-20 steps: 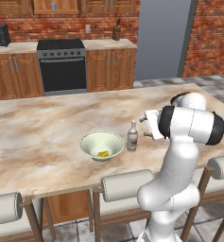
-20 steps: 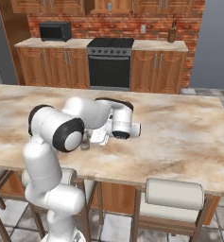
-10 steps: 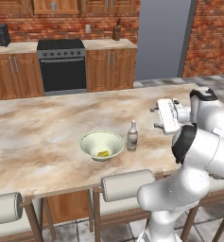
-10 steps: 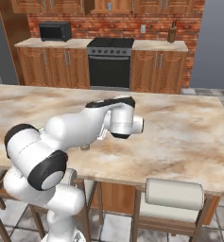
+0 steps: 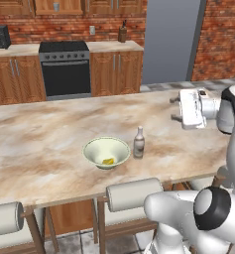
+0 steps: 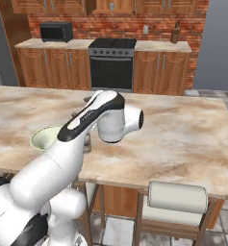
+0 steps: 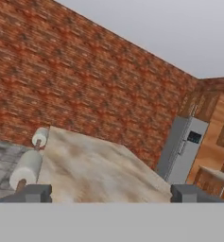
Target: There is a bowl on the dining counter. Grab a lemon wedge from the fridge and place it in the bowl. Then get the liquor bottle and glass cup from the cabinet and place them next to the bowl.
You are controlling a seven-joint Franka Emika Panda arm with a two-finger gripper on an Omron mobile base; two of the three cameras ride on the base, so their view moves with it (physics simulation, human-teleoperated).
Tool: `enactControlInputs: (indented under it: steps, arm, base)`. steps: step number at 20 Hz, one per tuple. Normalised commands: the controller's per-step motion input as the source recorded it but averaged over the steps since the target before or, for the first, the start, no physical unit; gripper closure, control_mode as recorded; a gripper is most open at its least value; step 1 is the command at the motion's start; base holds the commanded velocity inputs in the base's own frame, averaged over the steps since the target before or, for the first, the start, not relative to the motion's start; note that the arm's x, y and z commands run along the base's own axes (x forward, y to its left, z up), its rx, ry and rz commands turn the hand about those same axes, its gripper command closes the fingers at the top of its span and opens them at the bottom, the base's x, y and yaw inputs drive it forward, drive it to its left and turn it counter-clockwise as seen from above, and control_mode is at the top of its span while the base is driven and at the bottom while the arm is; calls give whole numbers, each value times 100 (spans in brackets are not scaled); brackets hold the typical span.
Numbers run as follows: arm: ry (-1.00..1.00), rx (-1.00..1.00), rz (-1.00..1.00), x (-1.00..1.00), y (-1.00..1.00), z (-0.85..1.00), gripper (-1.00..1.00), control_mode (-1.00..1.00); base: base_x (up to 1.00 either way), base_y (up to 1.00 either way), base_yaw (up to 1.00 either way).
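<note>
Swung away from the bowl toward the counter's right end, gripper spread wide and empty. Lemon wedge inside bowl, liquor bottle just right of it. Glass cup presumably next.

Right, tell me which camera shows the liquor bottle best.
The left base view. There the liquor bottle stands upright and whole on the counter, just right of the bowl. In the right base view the arm covers the spot beside the bowl, so the bottle is partly hidden. The hand view looks along the counter towards the brick wall.
</note>
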Motion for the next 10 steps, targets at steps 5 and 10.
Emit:
enactControlInputs:
  steps: [5, 10]
  arm:
    - [20, 0, -35, -46, 18, 60, -100, -100]
    - [24, 0, -40, -58, 10, 62, -100, -100]
  base:
    - [0, 0, 0]
    - [0, 0, 0]
